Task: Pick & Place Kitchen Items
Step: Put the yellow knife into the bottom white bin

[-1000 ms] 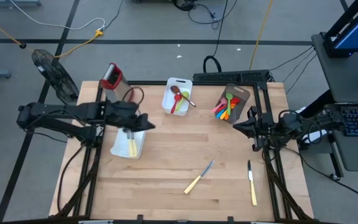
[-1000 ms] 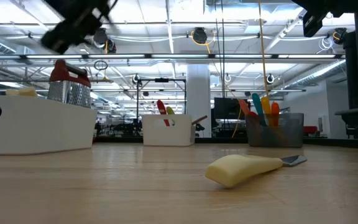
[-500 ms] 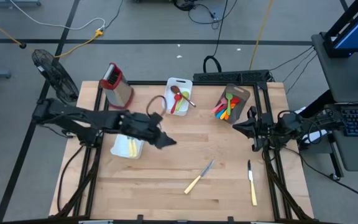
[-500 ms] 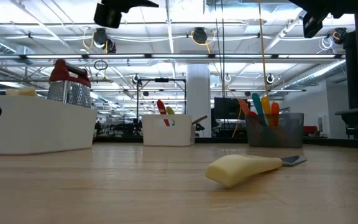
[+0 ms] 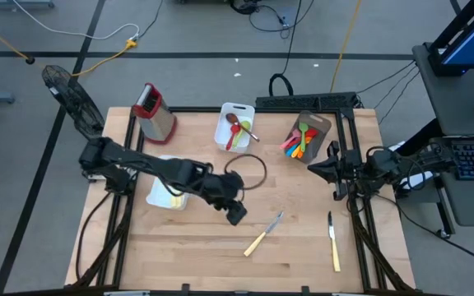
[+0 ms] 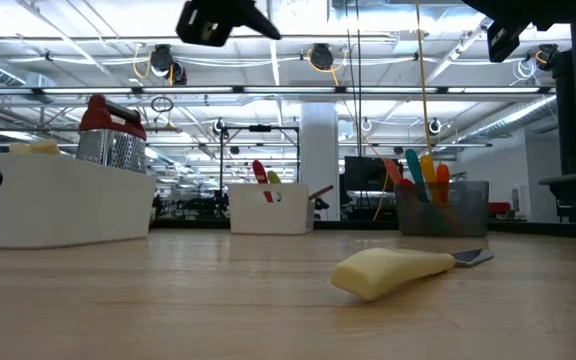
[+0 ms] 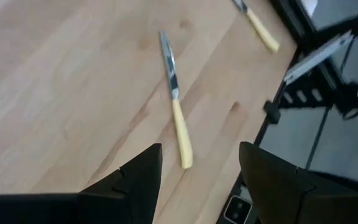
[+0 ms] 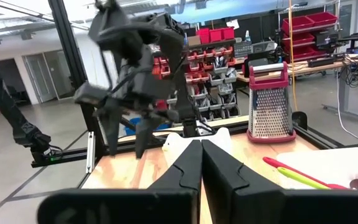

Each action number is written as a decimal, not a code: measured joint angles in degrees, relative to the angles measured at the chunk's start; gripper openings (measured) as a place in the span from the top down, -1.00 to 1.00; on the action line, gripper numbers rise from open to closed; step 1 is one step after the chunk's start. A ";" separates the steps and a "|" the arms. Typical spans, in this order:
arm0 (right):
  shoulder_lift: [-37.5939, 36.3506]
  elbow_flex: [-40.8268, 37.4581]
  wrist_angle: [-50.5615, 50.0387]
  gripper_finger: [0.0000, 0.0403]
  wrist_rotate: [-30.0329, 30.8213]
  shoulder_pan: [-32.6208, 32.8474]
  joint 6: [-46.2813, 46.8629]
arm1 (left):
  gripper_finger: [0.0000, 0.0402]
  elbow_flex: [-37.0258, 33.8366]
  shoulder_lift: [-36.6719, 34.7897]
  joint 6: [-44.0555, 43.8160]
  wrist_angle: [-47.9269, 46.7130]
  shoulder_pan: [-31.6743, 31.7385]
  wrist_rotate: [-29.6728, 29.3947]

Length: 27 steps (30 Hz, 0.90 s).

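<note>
Left claw (image 5: 235, 215) swung from above the white tub (image 5: 156, 197) to mid-table, fingers parted and empty, just beside the nearer knife (image 5: 263, 233) lying flat, presumably the next pick; right claw (image 5: 318, 169) parked clenched at the table's edge.

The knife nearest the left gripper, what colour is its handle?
Cream-yellow, on the knife; the left wrist view shows it best.

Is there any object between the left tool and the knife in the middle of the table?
No visible object. In the high view the left tool hangs open above bare wood, close beside the knife. The left wrist view shows that knife lying on the table ahead of the fingers.
</note>
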 joint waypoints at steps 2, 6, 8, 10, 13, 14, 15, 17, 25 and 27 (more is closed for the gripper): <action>-0.02 0.00 -0.06 0.98 0.00 -0.02 0.00 | -0.09 1.54 2.28 0.94 -1.22 -0.43 0.95; 0.02 0.00 -0.47 0.98 0.02 -0.02 0.23 | -0.09 4.18 6.43 2.91 -2.88 -1.12 0.97; 0.02 0.00 -0.76 0.98 0.00 -0.01 1.25 | -0.09 5.10 8.01 3.51 -2.69 -1.53 0.70; 0.02 0.00 -0.91 0.98 0.02 -0.01 2.08 | -0.09 6.07 9.77 4.54 -2.87 -2.00 0.45; 0.02 0.00 -1.73 0.98 0.02 0.00 2.15 | -0.09 7.47 11.95 5.53 -3.12 -2.99 -0.69; 0.02 0.00 -2.11 0.98 0.09 0.00 2.14 | -0.09 7.95 12.57 5.87 -3.12 -3.35 -1.46; 0.02 0.00 -2.61 0.98 0.13 0.00 2.14 | -0.09 8.34 13.13 5.86 -2.97 -3.72 -2.54; 0.02 0.00 -3.98 0.98 0.12 -0.01 2.14 | -0.09 8.50 14.00 4.84 -2.96 -4.47 -5.30; 0.07 0.00 -9.30 0.98 0.20 0.00 2.14 | -0.09 8.52 18.03 -0.30 -0.37 -6.69 -9.93; 0.04 0.00 -9.84 0.98 0.19 0.00 2.13 | -0.09 8.52 19.34 -2.60 2.75 -7.26 -11.03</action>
